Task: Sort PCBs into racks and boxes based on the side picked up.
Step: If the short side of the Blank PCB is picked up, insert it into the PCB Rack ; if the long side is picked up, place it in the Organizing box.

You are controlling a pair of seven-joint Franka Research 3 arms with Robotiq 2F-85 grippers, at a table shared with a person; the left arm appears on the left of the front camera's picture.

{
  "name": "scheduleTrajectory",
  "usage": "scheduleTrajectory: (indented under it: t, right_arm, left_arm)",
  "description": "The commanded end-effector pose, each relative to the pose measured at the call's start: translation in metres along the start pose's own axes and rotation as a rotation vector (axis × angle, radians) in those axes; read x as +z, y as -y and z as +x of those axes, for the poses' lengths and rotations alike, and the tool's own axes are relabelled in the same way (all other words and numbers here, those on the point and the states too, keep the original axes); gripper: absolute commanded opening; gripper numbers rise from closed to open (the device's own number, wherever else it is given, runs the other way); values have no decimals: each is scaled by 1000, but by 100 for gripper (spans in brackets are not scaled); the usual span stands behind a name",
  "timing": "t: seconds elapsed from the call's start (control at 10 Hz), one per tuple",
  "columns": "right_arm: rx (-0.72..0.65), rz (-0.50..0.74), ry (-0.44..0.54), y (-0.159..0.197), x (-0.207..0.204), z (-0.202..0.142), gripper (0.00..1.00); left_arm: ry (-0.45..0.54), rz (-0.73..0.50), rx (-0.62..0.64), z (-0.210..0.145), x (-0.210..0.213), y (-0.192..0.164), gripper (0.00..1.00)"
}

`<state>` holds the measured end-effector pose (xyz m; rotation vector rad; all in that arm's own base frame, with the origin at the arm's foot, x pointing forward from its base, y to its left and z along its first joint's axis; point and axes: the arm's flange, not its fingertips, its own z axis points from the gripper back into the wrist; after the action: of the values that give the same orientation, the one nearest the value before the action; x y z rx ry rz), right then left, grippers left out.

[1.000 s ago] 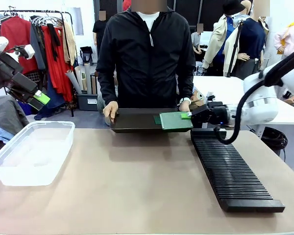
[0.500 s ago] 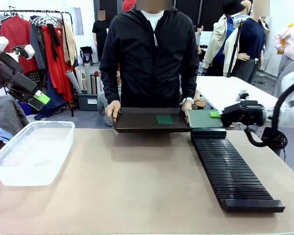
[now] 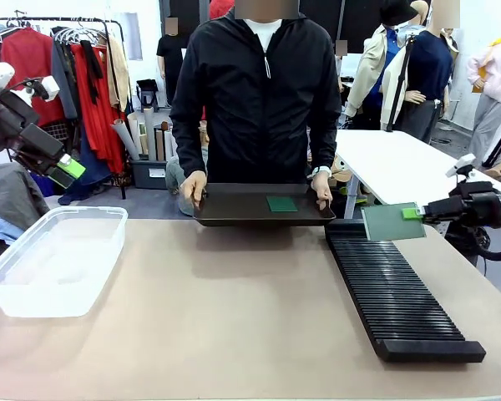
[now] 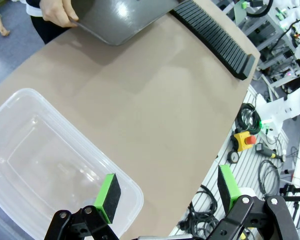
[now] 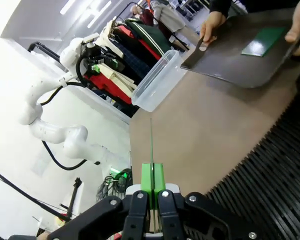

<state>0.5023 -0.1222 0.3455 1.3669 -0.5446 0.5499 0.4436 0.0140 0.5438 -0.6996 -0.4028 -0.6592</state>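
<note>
gripping a pcb by its right-hand edge, the right gripper has its jaws clamped tight, green pads pinching the board. the board sticks out from the fingertips toward the middle of the table, standing on edge and a little tilted, one pale green face turned to the front camera. it hangs in the air just above the far end of the black rack, and from the front it looks clear of the slots. in the right wrist view the board runs straight out from between the fingers as a thin green line, with the rack's slots below and off to one side of the gripper.

out beyond the held board, past the fingertips, a person holds a dark tray, one hand at its far end and the other hand at the end nearer the right gripper. a second pcb lies flat on that tray, well apart from the held one.

across the table, the left gripper hovers high with its jaws spread wide, holding nothing. the clear tub sits on the table right beneath it. in the left wrist view the tub's near corner lies just under one of the green fingertips.
</note>
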Motion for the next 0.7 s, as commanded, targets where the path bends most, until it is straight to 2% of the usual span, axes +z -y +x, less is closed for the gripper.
scheduleTrajectory:
  t: [0.0,0.3,0.6]
  right_arm:
    - [24,13,4,17,12,-10,0]
    - [69,31,45,45,28,-23,0]
    - [158,-20,-3,60,24,-37,0]
  left_arm:
    - [4,-5,-5,0,1,1,100]
    - [4,-5,-5,0,1,1,100]
    - [4,-5,-5,0,1,1,100]
